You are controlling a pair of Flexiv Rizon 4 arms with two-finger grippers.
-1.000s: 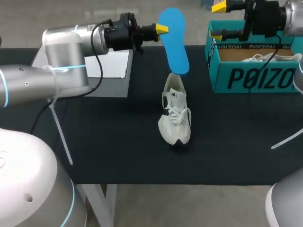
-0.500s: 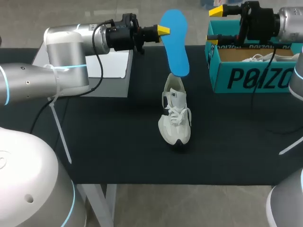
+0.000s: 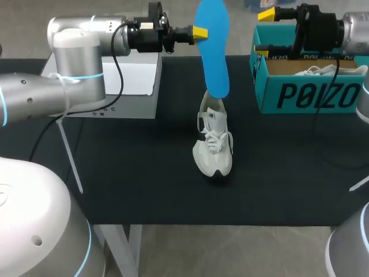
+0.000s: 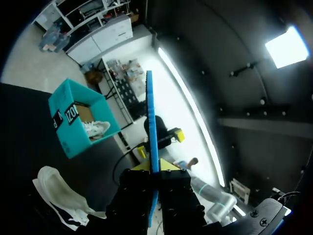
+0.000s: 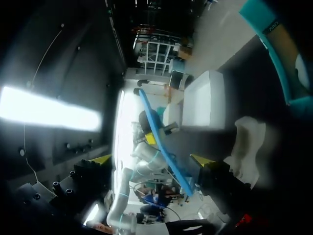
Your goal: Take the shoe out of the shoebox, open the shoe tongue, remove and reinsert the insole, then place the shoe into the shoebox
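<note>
The left gripper [image 4: 154, 169] clamps a thin blue foam insole [image 4: 151, 117], seen edge-on, rising straight out from between its yellow tips. Beside the gripper, on the black table [image 4: 24, 127], lies a white mesh sneaker [image 4: 58, 188]. Farther off stands an open teal cardboard shoebox [image 4: 66, 134] holding another white shoe [image 4: 95, 128].

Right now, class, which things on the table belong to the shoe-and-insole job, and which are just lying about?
Job:
blue insole, held by the left gripper
white shoe
teal shoebox

Lying about:
white box
second shoe inside the shoebox
</note>
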